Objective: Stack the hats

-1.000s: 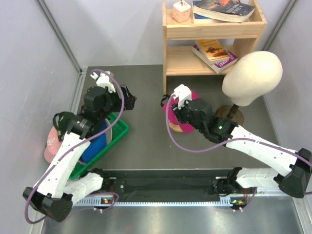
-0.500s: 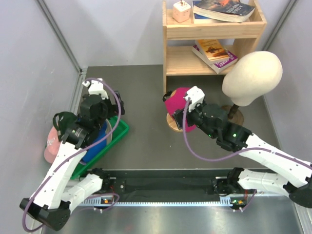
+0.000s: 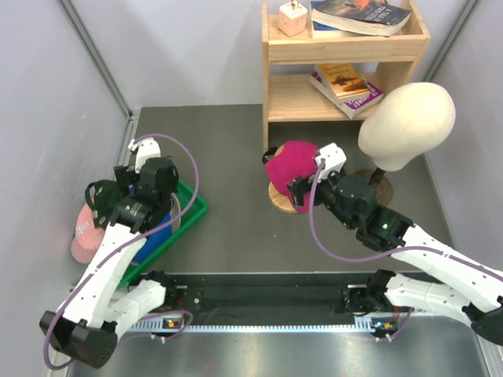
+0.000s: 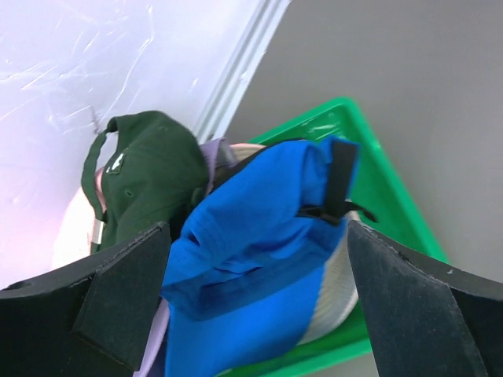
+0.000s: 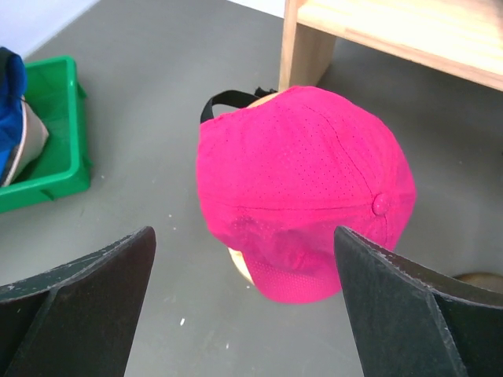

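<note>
The bright pink hat (image 5: 302, 188) sits on the round wooden stand (image 3: 279, 203), near the middle of the tabletop (image 3: 236, 228). The right hand (image 5: 244, 236) hovers just in front of it, its fingers wide apart and holding nothing.

At the left side, the blue cap (image 4: 236, 267) lies on top of a pile in the green tray (image 4: 393, 196). A dark cap (image 4: 149, 173) is beside it and a pale pink cap (image 3: 78, 239) is at the outer edge. The left hand (image 4: 258, 228) hangs above the blue cap, also spread open and empty.

The hats are probably light and soft, so a crown will likely fold under a pinch and may slip. The brim looks stiffer and should give a surer hold. The back strap is another possible place, but it is thin.
</note>
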Motion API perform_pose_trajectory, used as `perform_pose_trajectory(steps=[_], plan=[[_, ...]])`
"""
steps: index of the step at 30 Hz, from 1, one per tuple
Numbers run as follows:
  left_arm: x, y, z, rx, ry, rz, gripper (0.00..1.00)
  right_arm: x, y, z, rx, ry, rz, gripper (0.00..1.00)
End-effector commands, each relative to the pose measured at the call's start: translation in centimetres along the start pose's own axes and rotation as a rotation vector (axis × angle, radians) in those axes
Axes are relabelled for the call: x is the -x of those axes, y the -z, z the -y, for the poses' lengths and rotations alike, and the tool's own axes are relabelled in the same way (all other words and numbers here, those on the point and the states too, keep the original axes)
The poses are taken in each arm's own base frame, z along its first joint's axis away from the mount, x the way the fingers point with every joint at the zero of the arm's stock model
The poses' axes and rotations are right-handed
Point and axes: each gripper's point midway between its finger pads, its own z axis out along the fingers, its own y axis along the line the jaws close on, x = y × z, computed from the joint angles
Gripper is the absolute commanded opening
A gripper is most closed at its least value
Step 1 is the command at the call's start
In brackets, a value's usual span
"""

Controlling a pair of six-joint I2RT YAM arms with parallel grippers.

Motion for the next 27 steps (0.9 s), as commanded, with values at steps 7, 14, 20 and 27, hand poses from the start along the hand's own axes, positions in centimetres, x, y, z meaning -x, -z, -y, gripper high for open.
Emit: perform_pose_trajectory(steps=[7, 14, 20, 27], plan=[[-1.8, -4.8, -0.6, 0.106, -0.034, -0.134, 0.97, 2.2, 1.0, -0.2, 0.047, -0.067, 0.098, 0.95], [-2.5, -5.1, -1.2, 0.156, -0.066, -0.149, 0.83, 2.1, 1.2, -0.2, 0.057, -0.072, 0.102, 0.95], [-3.2, -5.8, -1.9, 0.217, -0.098, -0.174, 0.89, 2.2, 1.5, -0.3, 0.066, -0.076, 0.11, 0.96], [-4.0, -6.6, -1.7, 0.198, -0.093, -0.213, 0.5, 2.3, 1.7, -0.3, 0.071, -0.078, 0.116, 0.96]])
